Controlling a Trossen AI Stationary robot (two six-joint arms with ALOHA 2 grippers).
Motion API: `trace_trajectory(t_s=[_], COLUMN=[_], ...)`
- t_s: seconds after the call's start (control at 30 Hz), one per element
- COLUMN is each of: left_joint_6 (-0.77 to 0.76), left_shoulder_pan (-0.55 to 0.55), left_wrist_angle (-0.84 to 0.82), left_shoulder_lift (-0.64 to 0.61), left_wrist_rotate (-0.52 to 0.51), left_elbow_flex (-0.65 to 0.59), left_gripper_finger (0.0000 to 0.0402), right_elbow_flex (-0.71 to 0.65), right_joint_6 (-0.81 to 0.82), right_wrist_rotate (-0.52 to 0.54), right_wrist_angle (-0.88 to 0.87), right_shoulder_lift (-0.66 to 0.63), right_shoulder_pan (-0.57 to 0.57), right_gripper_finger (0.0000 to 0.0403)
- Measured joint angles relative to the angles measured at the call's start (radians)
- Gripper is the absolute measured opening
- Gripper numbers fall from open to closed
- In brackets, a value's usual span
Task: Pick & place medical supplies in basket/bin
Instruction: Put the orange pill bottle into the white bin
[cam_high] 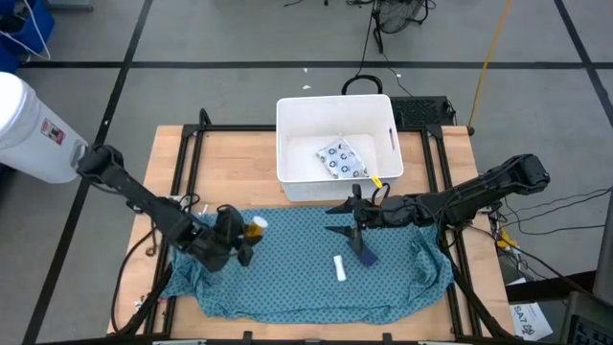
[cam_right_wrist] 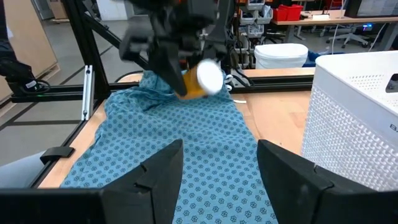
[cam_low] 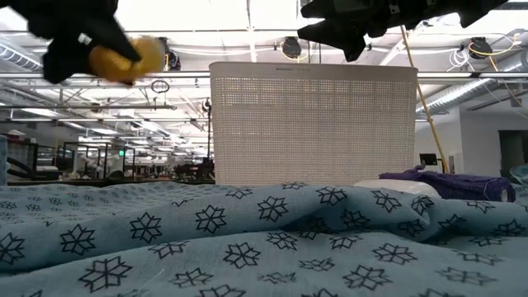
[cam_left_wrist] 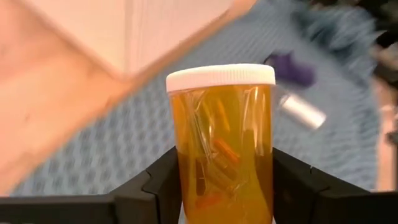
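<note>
- Gripping the orange pill bottle (cam_left_wrist: 221, 143) between its 2 dark fingers (cam_left_wrist: 155, 186), the left gripper (cam_high: 239, 233) is seen at lower left of centre in the high view; the white cap (cam_left_wrist: 221, 77) points away from the wrist.
- In the low view the bottle is shown at upper left, lifted clear of the teal patterned cloth (cam_low: 247, 239).
- The right gripper (cam_high: 354, 218) is seen right of centre in the high view, just below the white tub (cam_high: 290, 144); its fingers (cam_right_wrist: 158, 171) are parted with nothing between them.
- The tub is placed at upper centre of the high view, on the wooden table (cam_high: 220, 163), and the flat white packet with dark ring prints (cam_high: 340, 159) is contained in it.
- The small white tube (cam_high: 339, 267) is laid on the cloth, lower centre.
- The dark blue oblong block (cam_high: 367, 255) is laid on the cloth, just right of the tube and below the right gripper.
- A white cylindrical container with a red label (cam_high: 34, 129) is seen at the upper left edge.
</note>
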Motion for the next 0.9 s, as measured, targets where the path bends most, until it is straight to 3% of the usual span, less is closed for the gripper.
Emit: trace_trajectory(t_s=[0.13, 0.33, 0.9], left_joint_6=[0.170, 0.401, 0.971], left_shoulder_pan=[0.033, 0.108, 0.300], left_wrist_angle=[0.098, 0.210, 0.678], left_shoulder_lift=[-0.044, -0.086, -0.087], left_wrist_rotate=[-0.008, 0.073, 0.051], left_elbow_flex=[0.001, 0.001, 0.001], left_gripper_finger=[0.0171, 0.0184, 0.0196], right_elbow_flex=[0.000, 0.000, 0.000], right_joint_6=[0.008, 0.028, 0.051], right_wrist_rotate=[0.000, 0.000, 0.000], right_wrist_angle=[-0.001, -0.002, -0.027], right_shoulder_lift=[0.000, 0.000, 0.000], right_shoulder_pan=[0.000, 0.000, 0.000], right_gripper_finger=[0.0196, 0.0196, 0.0196])
